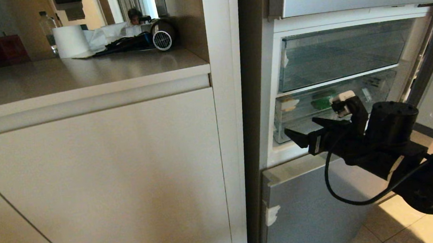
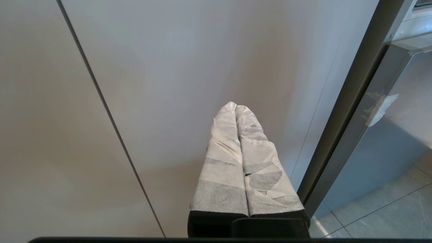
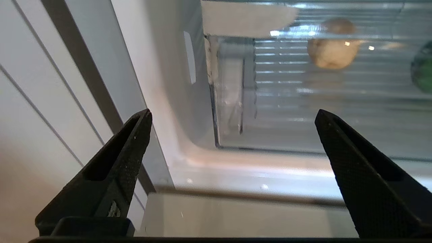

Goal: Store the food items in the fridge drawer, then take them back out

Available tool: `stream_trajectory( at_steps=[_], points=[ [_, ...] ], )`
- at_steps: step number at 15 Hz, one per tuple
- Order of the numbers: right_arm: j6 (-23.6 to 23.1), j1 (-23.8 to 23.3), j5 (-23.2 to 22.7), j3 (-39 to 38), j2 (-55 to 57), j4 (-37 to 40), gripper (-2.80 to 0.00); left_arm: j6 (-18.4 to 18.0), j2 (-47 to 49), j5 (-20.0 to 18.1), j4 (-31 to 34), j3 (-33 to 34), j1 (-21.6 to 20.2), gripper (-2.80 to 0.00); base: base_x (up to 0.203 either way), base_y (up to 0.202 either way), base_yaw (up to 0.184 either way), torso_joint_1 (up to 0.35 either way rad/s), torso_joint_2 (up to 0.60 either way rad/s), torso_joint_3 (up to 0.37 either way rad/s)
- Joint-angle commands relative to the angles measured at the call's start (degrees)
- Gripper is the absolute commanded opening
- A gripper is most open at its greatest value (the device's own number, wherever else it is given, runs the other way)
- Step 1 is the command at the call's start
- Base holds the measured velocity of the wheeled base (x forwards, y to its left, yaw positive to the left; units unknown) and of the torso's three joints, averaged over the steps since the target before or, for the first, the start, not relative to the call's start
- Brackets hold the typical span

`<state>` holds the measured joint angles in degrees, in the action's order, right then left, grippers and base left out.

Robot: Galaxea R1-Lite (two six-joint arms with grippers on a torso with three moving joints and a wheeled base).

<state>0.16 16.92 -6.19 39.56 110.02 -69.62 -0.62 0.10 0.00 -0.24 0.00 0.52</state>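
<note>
Dim warm kitchen, sunlit floor [image 1: 400, 215] (lower right), glare perhaps blurring drawer [image 3: 303, 84] contents.

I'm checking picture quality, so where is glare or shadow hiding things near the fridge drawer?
Right wrist view: glints streak the see-through ribbed fridge drawer, hazing the tan potato. Head view: backlit black right pincer reads as silhouette.

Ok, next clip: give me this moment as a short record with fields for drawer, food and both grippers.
fridge drawer: see-through bin, pushed in, middle door open
potato: inside the drawer, seen through its front
bell pepper: inside the drawer, beside the potato, apart from it
right gripper: open, empty, in front of the drawer's front
left gripper: shut, parked facing the cabinet door
</note>
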Motion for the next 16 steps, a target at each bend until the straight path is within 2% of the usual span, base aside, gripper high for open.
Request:
stream_trajectory(
  at_steps=[1,9,13,16],
  points=[
    [0.0,0.2,0.4,1.7,1.6,-0.4,0.0,0.0,0.1,0.0,0.0,0.0,0.0,-2.8,0.0,0.0,0.0,0.0,0.0,0.0],
    [0.0,0.6,2.9,6.2,5.0,-0.3,0.0,0.0,0.1,0.0,0.0,0.0,0.0,-2.8,0.0,0.0,0.0,0.0,0.0,0.0],
    [-0.5,0.7,7.6,8.3,6.7,-0.3,0.0,0.0,0.1,0.0,0.0,0.0,0.0,-2.8,0.0,0.0,0.0,0.0,0.0,0.0],
    [-0.4,0.7,9.2,8.3,6.7,-0.3,0.0,0.0,0.1,0.0,0.0,0.0,0.0,-2.8,0.0,0.0,0.0,0.0,0.0,0.0]
  ],
)
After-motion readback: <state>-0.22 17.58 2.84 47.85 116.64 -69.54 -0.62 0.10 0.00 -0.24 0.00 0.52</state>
